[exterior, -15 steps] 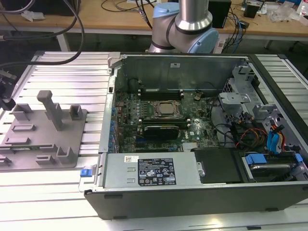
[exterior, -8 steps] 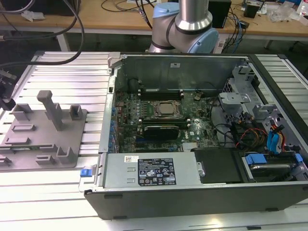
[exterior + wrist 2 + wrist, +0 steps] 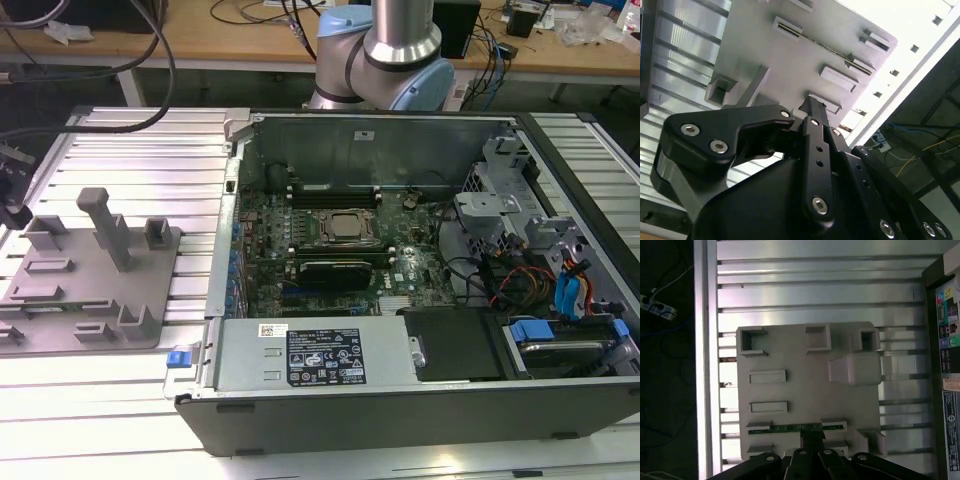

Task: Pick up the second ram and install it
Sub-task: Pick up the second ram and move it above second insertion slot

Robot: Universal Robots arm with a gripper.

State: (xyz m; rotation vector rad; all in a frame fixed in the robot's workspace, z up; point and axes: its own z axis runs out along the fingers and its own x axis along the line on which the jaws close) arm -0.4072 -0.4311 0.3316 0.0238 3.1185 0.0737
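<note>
Biggest worry here imo: the black end effector point(image 3: 811, 437) looks lined up slightly to one side of the second ram point(image 3: 785, 429), a long narrow green circuit-board stick, rather than dead over it. If it goes down like that, it could land on the stick's top edge or knock into the raised slot blocks point(image 3: 834, 422) that hold it, and cock the stick in its slot. A crooked grab would probably mean a crooked seat in the open computer case point(image 3: 380, 140) too.

The end effector is closed.

The second ram stands on edge near one side of the grey plastic fixture plate point(image 3: 805, 390), which lies on the ribbed aluminium bench point(image 3: 815, 295) beside the case. In the first wrist view the end effector sits about mid-length along the stick and well above it. It isn't touching the stick.
</note>
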